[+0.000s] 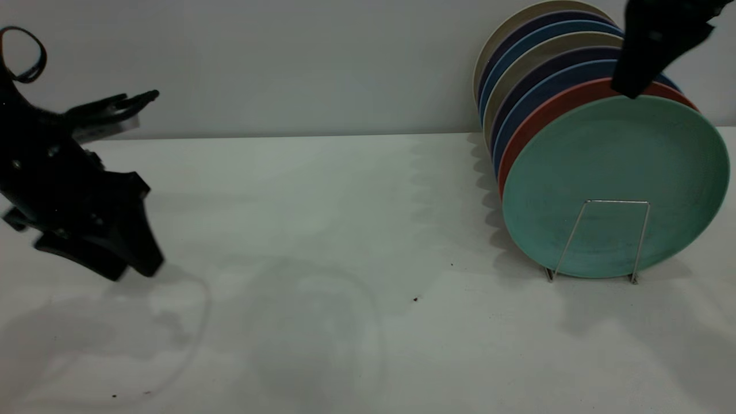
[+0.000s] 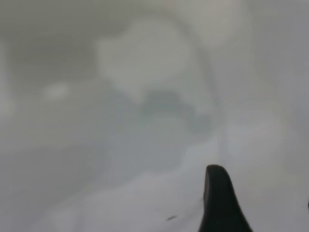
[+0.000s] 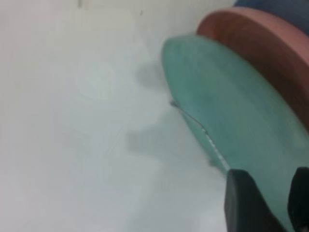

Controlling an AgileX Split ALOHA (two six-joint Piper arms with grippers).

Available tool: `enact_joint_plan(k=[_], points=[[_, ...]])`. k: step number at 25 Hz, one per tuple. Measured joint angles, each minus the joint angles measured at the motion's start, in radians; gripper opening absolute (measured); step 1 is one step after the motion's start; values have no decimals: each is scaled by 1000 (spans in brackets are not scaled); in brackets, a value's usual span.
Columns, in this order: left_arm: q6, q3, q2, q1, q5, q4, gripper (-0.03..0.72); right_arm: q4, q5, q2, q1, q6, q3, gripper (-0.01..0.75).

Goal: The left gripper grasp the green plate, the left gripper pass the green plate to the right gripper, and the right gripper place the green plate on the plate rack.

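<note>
The green plate [image 1: 615, 184] stands upright at the front of the plate rack [image 1: 612, 202], behind the rack's front wire loop and against a salmon-pink plate [image 1: 537, 118]. My right gripper [image 1: 632, 86] comes down from above onto the green plate's top rim. In the right wrist view its fingers [image 3: 246, 203] stand on either side of the rim of the green plate [image 3: 227, 111] with a narrow gap, and the gripper [image 3: 270, 179] is part open. My left gripper [image 1: 135, 265] is open and empty, low over the table at the far left. One of its fingers [image 2: 217, 203] shows over bare table.
Several more plates, blue [image 1: 552, 80] and cream [image 1: 517, 26], stand in the rack behind the salmon one. The salmon plate also shows in the right wrist view [image 3: 260, 43]. The white table [image 1: 345, 230] runs back to a pale wall.
</note>
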Motion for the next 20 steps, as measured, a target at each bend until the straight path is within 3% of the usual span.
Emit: enact_joint_plan(k=[4, 8, 12, 20], points=[[-263, -98, 0, 0, 70, 286, 464, 9, 1, 0, 0, 375, 0, 240], [-392, -162, -31, 0, 159, 482, 464, -15, 15, 0, 0, 569, 0, 240], [-425, -170, -155, 0, 193, 521, 464, -70, 88, -17, 0, 640, 0, 267], [-436, -159, -393, 0, 312, 521, 464, -92, 259, -149, 0, 710, 7, 397]])
